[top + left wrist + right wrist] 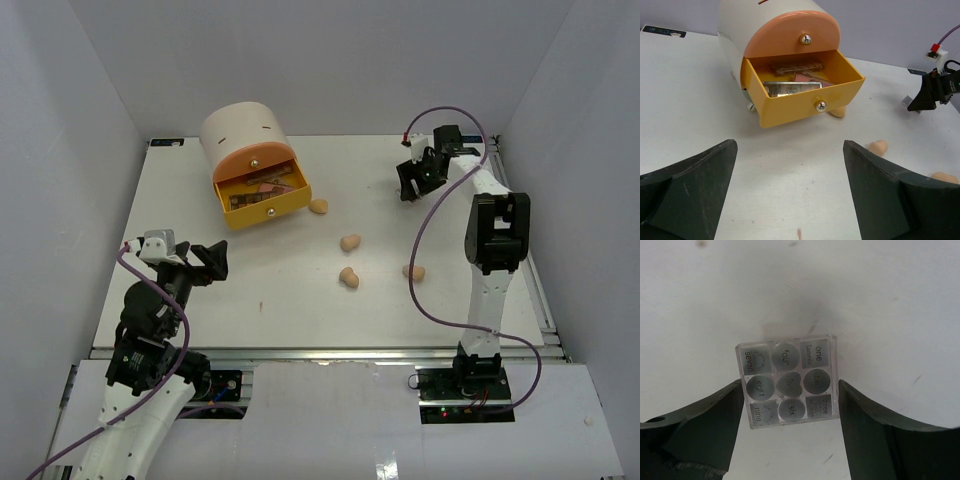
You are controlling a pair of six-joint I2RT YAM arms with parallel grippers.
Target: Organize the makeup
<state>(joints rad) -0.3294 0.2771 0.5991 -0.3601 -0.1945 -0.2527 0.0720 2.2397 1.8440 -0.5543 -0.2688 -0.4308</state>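
A grey clear-cased eyeshadow palette with nine labelled pans sits slightly tilted between the fingers of my right gripper, which press on its left and right edges. That gripper is at the table's back right. Several tan sponges lie mid-table: one by the drawer, two in the centre, one to the right. My left gripper is open, empty, and faces the open yellow drawer, which holds flat palettes.
The round cream drawer unit lies at the back left with its orange front above the pulled-out yellow drawer. The right arm's purple cable loops over the table's right side. White walls stand close on three sides.
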